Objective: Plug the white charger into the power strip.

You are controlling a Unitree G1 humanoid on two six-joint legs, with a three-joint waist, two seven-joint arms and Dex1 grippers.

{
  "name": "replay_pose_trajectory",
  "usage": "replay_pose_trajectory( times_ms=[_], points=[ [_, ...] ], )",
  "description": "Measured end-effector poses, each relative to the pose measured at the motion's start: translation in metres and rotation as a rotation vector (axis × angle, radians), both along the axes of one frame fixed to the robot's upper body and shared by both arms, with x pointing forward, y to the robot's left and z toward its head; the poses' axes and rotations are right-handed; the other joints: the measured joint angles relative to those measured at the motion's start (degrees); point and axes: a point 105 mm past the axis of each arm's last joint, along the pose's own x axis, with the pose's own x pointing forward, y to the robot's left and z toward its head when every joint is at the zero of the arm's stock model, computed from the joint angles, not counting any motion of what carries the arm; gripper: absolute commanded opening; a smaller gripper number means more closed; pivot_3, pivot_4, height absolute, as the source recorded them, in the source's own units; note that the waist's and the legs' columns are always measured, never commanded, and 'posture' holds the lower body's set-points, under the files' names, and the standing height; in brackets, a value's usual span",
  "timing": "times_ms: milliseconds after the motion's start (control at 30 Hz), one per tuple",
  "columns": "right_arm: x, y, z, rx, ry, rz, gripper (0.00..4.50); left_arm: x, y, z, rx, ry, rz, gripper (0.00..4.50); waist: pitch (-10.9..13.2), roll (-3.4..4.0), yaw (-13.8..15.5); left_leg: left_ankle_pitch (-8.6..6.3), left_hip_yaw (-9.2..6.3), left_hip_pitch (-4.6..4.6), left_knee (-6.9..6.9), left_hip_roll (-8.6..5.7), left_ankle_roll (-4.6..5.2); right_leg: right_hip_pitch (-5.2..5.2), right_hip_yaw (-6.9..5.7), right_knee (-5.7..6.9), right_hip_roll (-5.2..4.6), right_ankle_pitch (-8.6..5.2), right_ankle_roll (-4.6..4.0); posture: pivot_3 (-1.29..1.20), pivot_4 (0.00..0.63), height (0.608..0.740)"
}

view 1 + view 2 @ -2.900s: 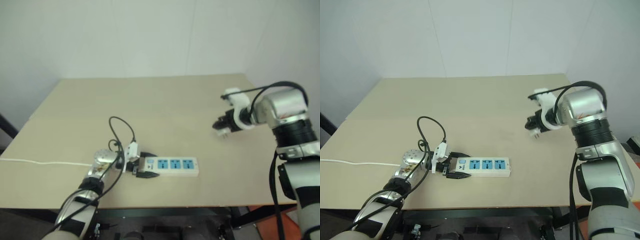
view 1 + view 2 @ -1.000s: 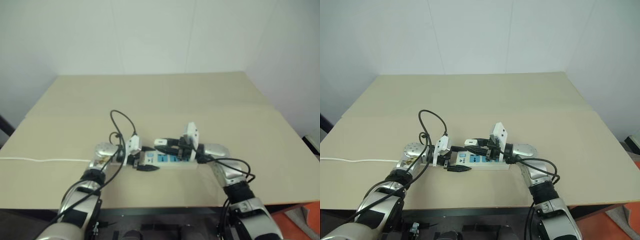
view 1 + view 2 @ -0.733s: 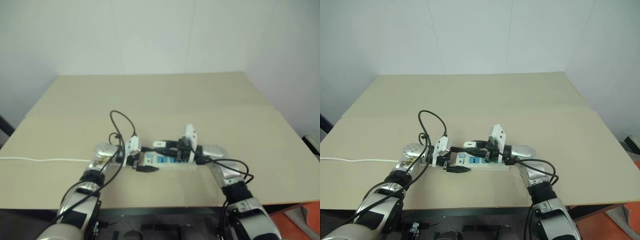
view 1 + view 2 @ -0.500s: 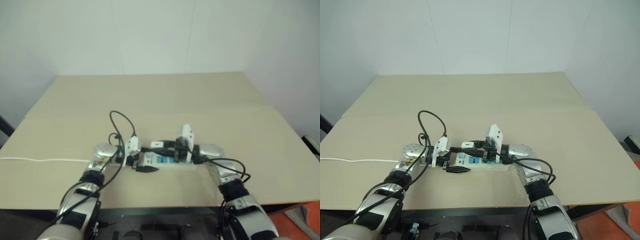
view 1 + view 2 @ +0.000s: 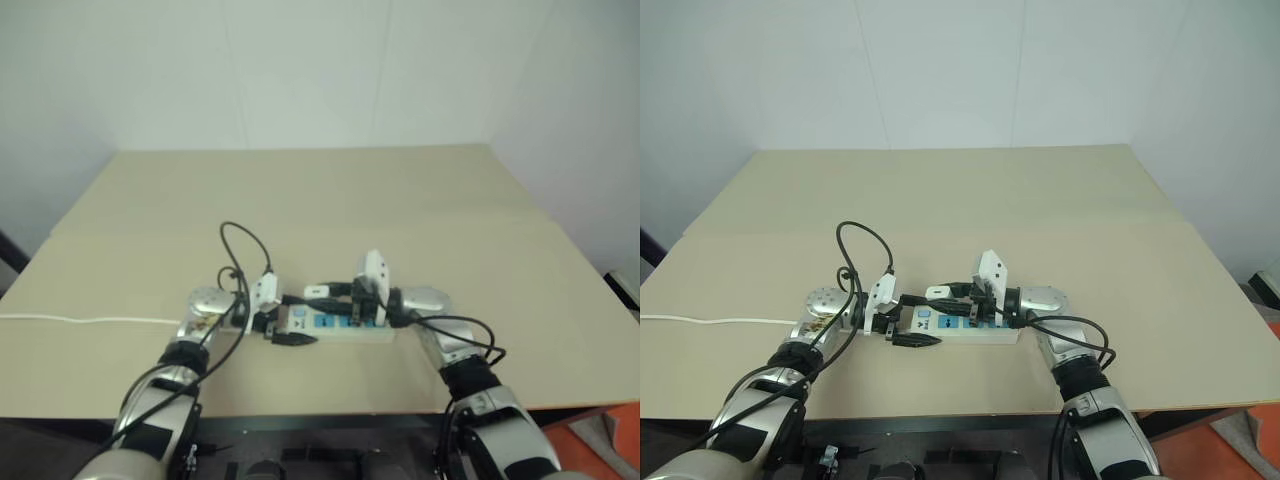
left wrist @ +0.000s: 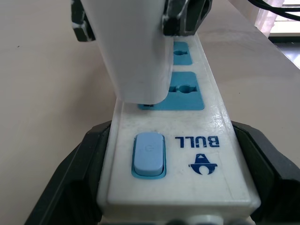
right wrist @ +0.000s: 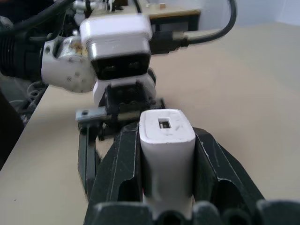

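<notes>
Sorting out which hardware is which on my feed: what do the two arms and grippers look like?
Both arms are silver metal with black joint bands and loose black cables looping along them. The left gripper and the right gripper each have a white boxy housing and two black fingers.

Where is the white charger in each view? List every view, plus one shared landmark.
Left eye view: white charger mid-picture, over the power strip.
Right eye view: white charger mid-picture.
Left wrist view: white charger, large, upper middle.
Right wrist view: white charger in the right claw.
Shared landmark: left claw gripping the strip's switch end.
</notes>
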Motion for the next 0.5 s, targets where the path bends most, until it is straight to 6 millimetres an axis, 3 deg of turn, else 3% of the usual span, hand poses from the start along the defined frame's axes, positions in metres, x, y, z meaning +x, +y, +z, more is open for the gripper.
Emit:
replay_pose_trajectory(
  times_ms=[500],
  points=[
    [-0.002,-0.012,-0.006,-0.052,-0.018,-0.001,1.12,0.0,-0.005,-0.001,0.0,-0.002,-0.004,3.3,0.0,-0.01,0.61,0.0,-0.02,0.31,0.0,-0.02,0.0,0.44,-0.04,-0.13,-0.03,-0.03,0.05,0.0,0.15,0.74]
  ],
)
